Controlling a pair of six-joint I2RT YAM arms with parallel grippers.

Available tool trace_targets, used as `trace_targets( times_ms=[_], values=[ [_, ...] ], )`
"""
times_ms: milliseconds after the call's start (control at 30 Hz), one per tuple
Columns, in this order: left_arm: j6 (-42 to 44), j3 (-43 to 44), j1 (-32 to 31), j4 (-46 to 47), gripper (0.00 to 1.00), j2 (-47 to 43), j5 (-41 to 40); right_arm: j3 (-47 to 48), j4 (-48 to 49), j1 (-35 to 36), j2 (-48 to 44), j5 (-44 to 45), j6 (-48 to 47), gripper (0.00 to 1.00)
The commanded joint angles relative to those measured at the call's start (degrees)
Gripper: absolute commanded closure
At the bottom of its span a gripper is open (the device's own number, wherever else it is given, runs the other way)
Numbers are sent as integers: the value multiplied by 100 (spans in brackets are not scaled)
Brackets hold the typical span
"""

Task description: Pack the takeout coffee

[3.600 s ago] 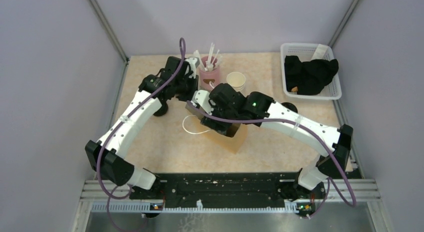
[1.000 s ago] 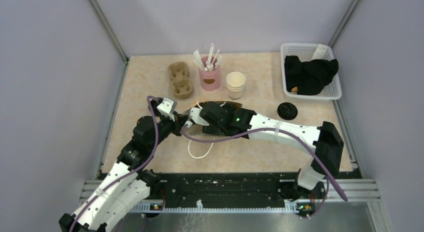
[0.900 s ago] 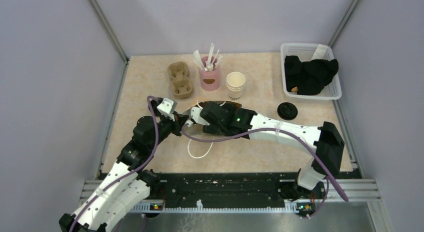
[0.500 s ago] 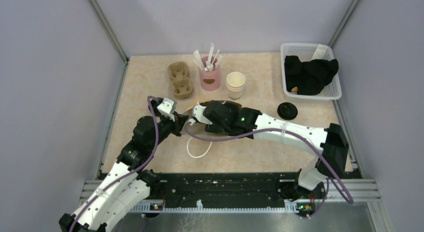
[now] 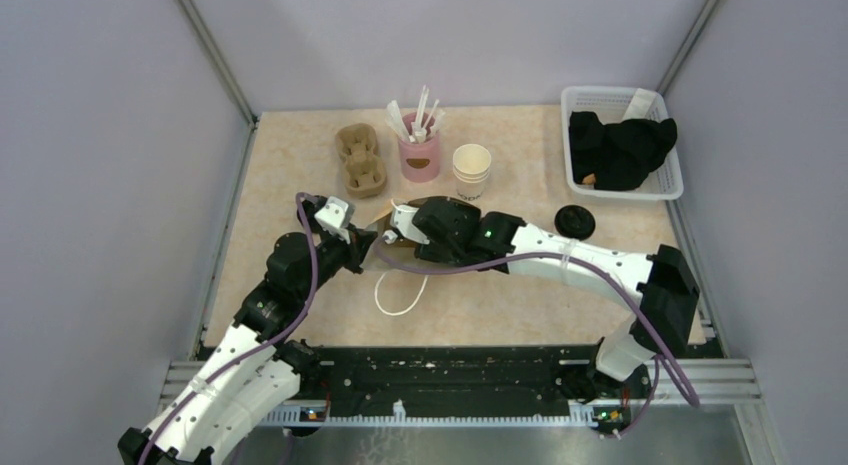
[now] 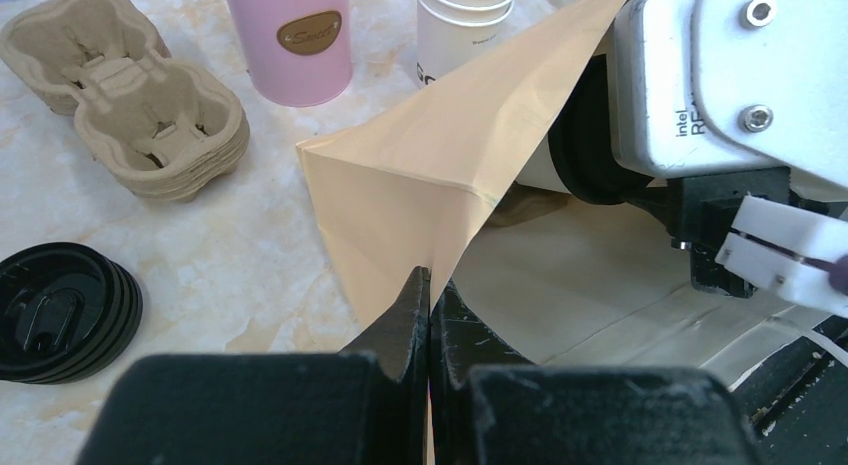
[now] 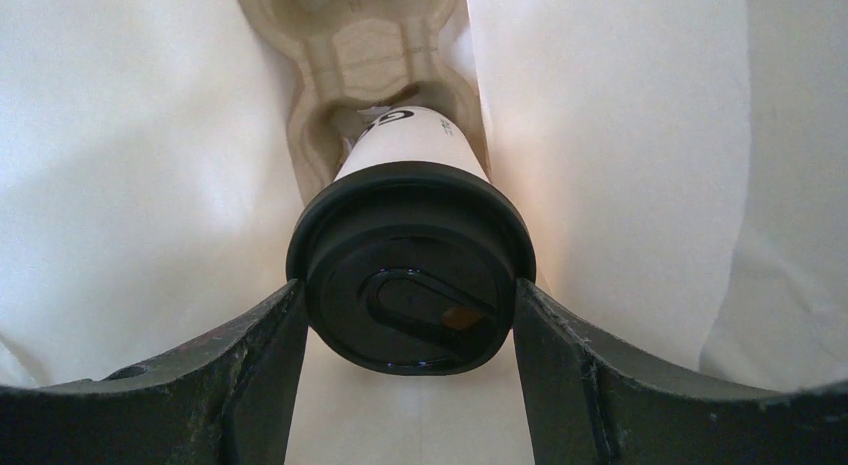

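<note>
My left gripper (image 6: 428, 285) is clamped shut on the lip of one tan paper bag (image 6: 440, 155) on the desk (image 5: 290, 165). My right gripper (image 7: 410, 305) is inside the bag, jaws pressed against both sides of the black lid on one takeout coffee (image 7: 405, 145). It is a white cup with dark lettering, held tilted over a pulp carrier (image 7: 350, 45). Beyond stand a stack of carriers (image 6: 130, 115), one pink cup (image 6: 295, 35) of white sticks, a stack of lidless cups (image 6: 465, 25), and one white basket (image 5: 600, 91) of black cloth.
</note>
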Motion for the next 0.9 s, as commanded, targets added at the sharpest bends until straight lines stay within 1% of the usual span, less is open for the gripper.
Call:
trace_targets(
  times_ms=[0, 200, 367, 533, 767, 867],
  values=[
    [86, 33, -21, -156, 100, 56, 47, -45, 391, -176, -104, -211, 92, 68],
    [63, 95, -25, -211, 100, 76, 124, -207, 848, -283, 20, -292, -26, 68],
    [15, 160, -25, -316, 100, 92, 192, -357, 1165, -360, 148, -453, -299, 68],
    [-119, 328, -21, -453, 100, 178, 283, -371, 1238, -435, 276, -620, -429, 68],
    [-329, 968, -25, -1122, 100, 471, 379, 10, 713, -433, 232, -998, -149, 68],
    [-411, 1172, -25, -1356, 100, 509, 565, 236, 409, -416, 197, -1178, -18, 68]
  ],
)
